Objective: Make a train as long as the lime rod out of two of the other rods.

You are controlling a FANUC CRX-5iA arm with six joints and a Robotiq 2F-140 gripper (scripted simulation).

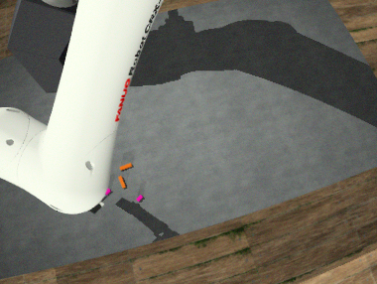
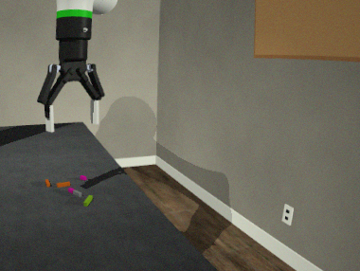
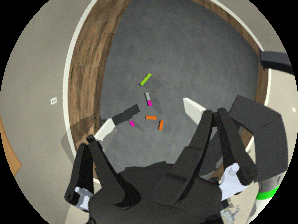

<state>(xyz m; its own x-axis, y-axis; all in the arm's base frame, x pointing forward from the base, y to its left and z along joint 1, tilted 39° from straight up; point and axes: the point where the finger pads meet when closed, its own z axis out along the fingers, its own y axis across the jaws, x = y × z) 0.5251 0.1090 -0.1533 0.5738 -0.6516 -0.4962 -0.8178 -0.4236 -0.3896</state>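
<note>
My gripper is open and empty, hanging high above the rods. On the dark mat, a magenta rod and a grey rod lie end to end in one line. The lime rod lies just beyond the grey end, apart from it; the arm hides it in the top view. Two orange rods lie on the other side. A second magenta rod lies alone.
The white arm covers the left part of the top view. The mat's edge and the wooden floor are near the rods. A grey wall stands beyond the floor.
</note>
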